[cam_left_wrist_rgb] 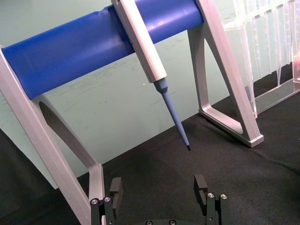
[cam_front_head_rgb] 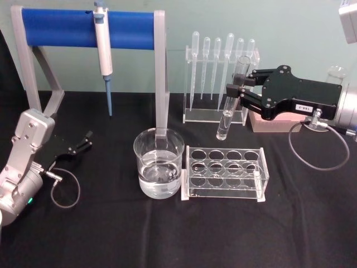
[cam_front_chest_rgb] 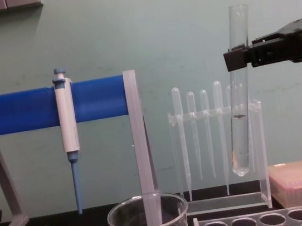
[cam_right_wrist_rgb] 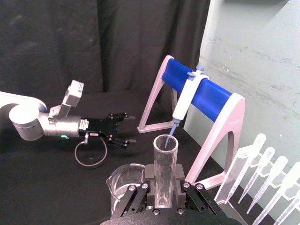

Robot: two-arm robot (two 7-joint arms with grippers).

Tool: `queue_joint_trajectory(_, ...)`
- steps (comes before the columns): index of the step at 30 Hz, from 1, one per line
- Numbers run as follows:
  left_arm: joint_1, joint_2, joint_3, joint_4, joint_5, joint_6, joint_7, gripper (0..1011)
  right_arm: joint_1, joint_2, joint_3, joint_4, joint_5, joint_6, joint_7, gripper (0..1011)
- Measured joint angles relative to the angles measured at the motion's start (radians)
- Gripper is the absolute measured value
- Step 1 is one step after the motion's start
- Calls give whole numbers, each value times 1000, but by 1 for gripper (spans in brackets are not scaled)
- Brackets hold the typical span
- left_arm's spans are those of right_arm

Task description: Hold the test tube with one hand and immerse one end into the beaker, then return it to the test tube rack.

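The black right gripper (cam_front_head_rgb: pixel 233 89) clamps the slim glass tube (cam_front_head_rgb: pixel 225 120) high up, held in the air at 2 o'clock from the round, water-filled beaker (cam_front_head_rgb: pixel 159 163). The left gripper (cam_front_head_rgb: pixel 85 140) rests at 9 o'clock, its fingers spread.

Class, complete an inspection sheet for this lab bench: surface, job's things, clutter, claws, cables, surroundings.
Surface: black table.
Job's things: test tube held tilted above the table; beaker holding clear liquid, beside the empty tube rack.
Clutter: pipettor hanging on blue stand; plastic pipettes in clear holder; pink box.
Claws: right claw shut on test tube; left claw open, low at left.
Cables: right cable loop; left cable loop.
Surroundings: green wall.
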Motion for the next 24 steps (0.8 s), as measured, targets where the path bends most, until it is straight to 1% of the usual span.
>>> queue_joint_trajectory(24,0,0,0,0,0,0,0,1000,-1,-1,1,0,-2,-1,0,242)
